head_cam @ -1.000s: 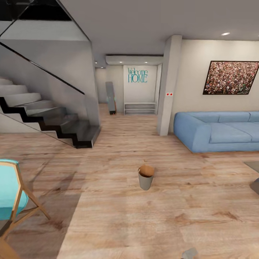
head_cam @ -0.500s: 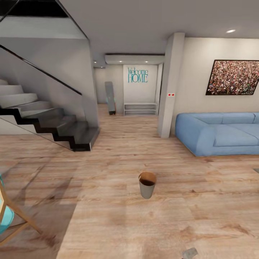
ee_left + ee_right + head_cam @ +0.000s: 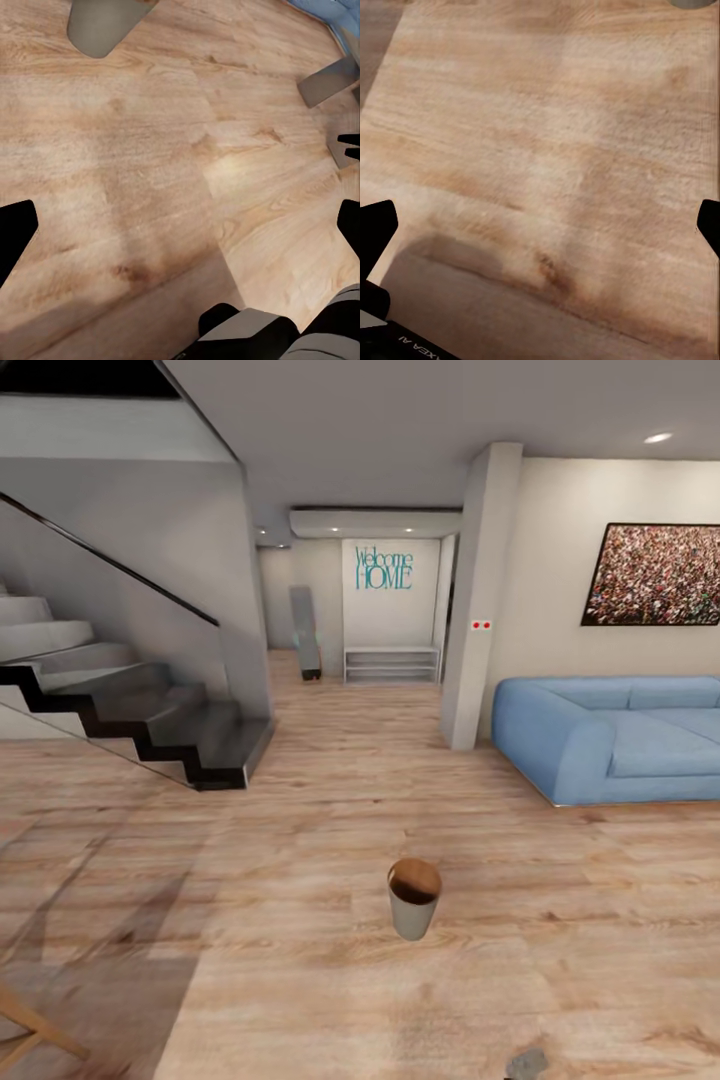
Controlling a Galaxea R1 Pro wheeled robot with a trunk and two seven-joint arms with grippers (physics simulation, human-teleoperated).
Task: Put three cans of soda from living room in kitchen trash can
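The tash can [image 3: 414,898] stands upright on the light wood floor ahead of me, pale grey outside and dark brown inside. Its grey wall [image 3: 97,26] also appears in the left wrist view, far beyond the fingers. My left gripper [image 3: 180,229] hangs open over bare floor, its black fingertips [image 3: 15,234] wide apart with nothing between them. My right gripper [image 3: 540,225] is open too, with only floorboards between its fingertips [image 3: 375,225]. The soda cans are out of view.
A light-blue sofa [image 3: 620,740] runs along the right wall beside a grey pillar [image 3: 480,600]. Black stairs with a glass rail [image 3: 170,730] rise at the left. A hallway [image 3: 385,660] opens straight ahead. A wooden chair leg [image 3: 30,1032] pokes in at lower left.
The whole picture has shifted as my base rolls forward. The bin now sits lower and nearer in the view, and the teal chair has slid out at the lower left.
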